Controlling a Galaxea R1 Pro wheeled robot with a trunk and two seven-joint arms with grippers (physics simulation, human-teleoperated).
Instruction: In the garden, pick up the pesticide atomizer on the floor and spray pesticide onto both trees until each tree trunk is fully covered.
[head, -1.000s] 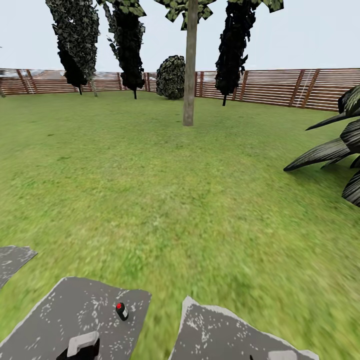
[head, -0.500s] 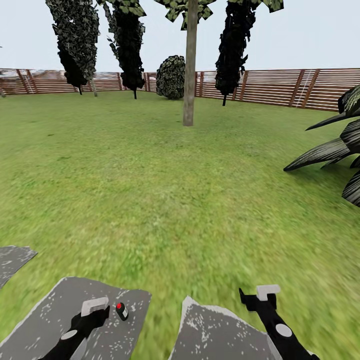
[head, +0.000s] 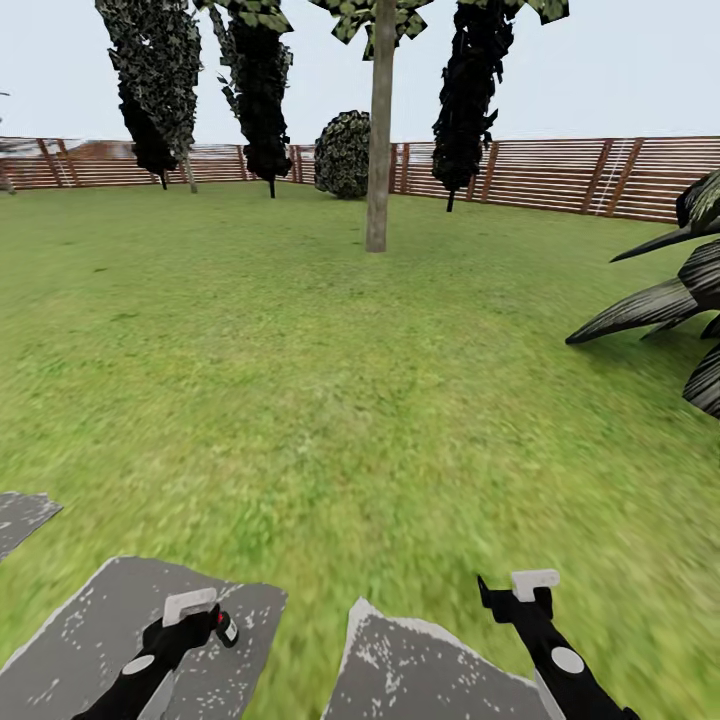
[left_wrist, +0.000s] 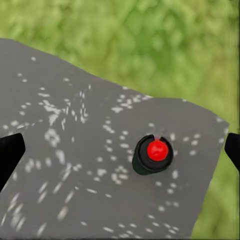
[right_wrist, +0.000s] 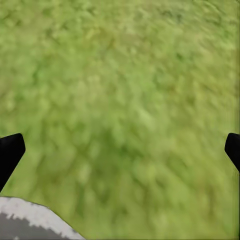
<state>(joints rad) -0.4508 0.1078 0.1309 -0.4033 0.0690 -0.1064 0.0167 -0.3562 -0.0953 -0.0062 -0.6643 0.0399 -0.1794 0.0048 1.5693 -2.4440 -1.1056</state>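
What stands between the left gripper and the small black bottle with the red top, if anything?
Nothing visible does. The atomizer stands upright on a grey stepping stone, and in the left wrist view it lies in the open gap between the spread fingers of the left gripper.

Lawn (head: 330, 380): mottled green, blurry texture. Stepping stones (head: 110, 620): dark grey, flecked white. Atomizer (left_wrist: 152, 155): black body, red cap. Grippers (head: 190, 612) and (head: 530, 588): black, with white pads. Trunk (head: 379, 140): mottled grey-beige. Fence (head: 560, 175): reddish-brown slats. Bush (head: 342, 155): speckled dark green and black. Striped leaves (head: 660, 300): black, streaked pale grey
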